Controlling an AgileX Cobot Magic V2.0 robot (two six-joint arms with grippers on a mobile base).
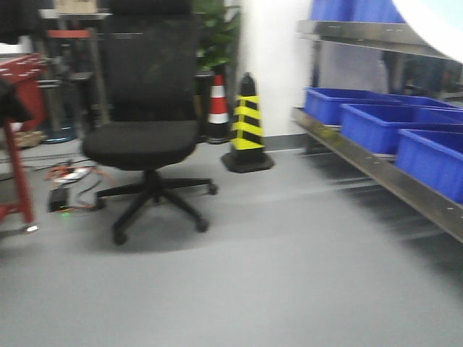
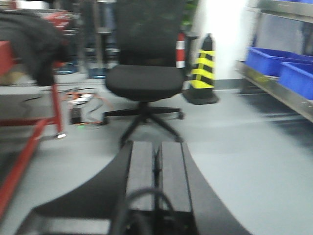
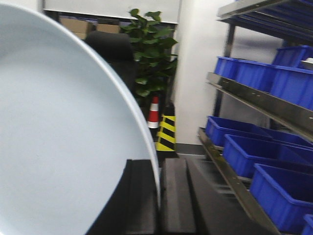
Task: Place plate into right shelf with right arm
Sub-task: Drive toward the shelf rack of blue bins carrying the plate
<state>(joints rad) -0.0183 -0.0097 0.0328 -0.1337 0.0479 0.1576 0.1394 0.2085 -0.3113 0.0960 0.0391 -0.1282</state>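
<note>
Plate (image 3: 63,137) held on edge in the right end effector (image 3: 159,196), in the air and not yet in the right shelf (image 3: 259,95).

The rim is pinched between the two black fingers, and the dish stands upright, left of the shelf and well apart from it. Blue bins (image 3: 249,152) fill the shelf levels. The left end effector (image 2: 156,171) has its fingers together, holding nothing. Risks, as a judgement: the glossy rim may slip or pivot in so narrow a grip, and the wide plate may strike a steel beam or bin edge on entry if it is not levelled.
</note>
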